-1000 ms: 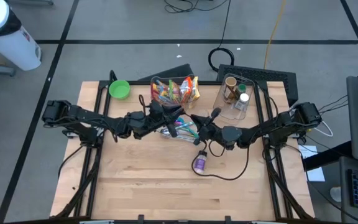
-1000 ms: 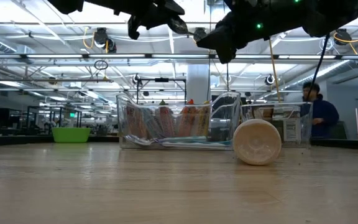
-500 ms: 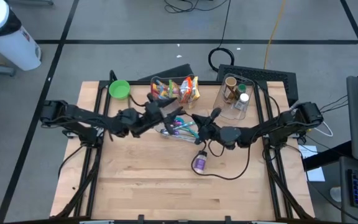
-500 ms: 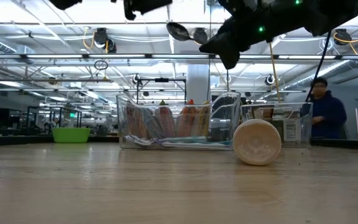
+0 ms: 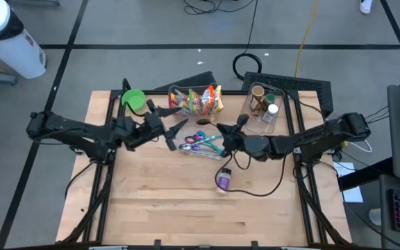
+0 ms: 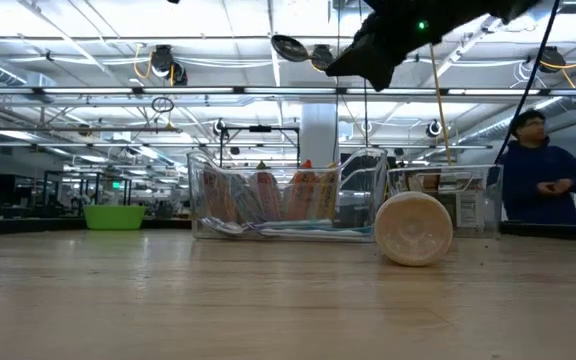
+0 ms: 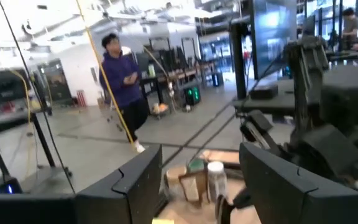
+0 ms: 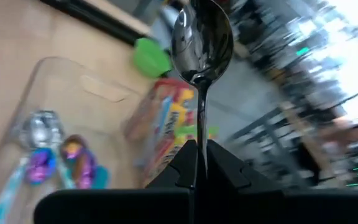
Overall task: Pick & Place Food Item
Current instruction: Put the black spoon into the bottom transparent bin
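Your right pincer (image 8: 196,163) is closed tight on the handle of a metal spoon (image 8: 201,37), whose bowl sticks out ahead of the fingers; in the low view the spoon hangs high above the table (image 5: 172,201), up over the clear bins. From above, you see that pincer near the table's middle, just beside a clear tray (image 5: 186,147) that holds a few utensils with coloured handles (image 5: 201,141). Your left pincer (image 5: 164,122) sits to the left of that tray, its two fingers (image 7: 129,186) spread apart with nothing between them. The food items, a row of bright snack packets (image 5: 198,99), stand upright in a clear bin (image 5: 183,91) at the far edge of the table, just beyond both pincers and untouched by either. To the right of that bin a second clear bin (image 5: 262,121) holds a brown jar (image 5: 257,98) and a white-capped bottle (image 5: 272,110). A green bowl (image 5: 132,99) rests near the far left corner. A purple-labelled bottle (image 5: 223,180) lies on its side on the table nearer you, below the right pincer; in the low view its round pale base (image 6: 414,228) faces the camera. A person in a dark blue top (image 6: 539,180) stands in the room beyond the table.
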`<action>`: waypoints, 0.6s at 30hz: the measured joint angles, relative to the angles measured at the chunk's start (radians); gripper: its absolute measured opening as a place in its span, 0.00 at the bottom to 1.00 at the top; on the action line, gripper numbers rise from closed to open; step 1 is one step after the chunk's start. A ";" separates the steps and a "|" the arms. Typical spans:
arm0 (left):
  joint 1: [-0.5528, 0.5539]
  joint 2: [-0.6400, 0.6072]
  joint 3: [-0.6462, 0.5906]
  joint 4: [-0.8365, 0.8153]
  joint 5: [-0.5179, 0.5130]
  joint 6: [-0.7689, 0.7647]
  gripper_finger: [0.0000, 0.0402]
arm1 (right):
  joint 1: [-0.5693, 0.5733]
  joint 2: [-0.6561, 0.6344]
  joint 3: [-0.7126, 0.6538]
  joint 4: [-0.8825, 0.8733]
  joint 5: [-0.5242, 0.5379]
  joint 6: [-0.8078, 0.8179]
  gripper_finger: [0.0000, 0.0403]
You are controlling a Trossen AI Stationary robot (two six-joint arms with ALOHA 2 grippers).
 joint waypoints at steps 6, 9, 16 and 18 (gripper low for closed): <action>-0.017 -0.088 0.000 -0.178 0.001 -0.084 0.56 | -0.098 -0.027 0.198 -0.444 -0.260 0.229 0.01; -0.030 -0.109 0.000 -0.246 0.004 -0.075 0.56 | -0.172 -0.014 0.276 -0.566 -0.437 0.315 0.01; -0.051 -0.108 0.000 -0.311 0.064 -0.068 0.56 | -0.348 -0.012 0.313 -0.615 -0.731 0.453 0.01; -0.051 -0.096 0.000 -0.303 0.120 -0.057 0.56 | -0.388 -0.002 0.313 -0.620 -0.792 0.488 0.01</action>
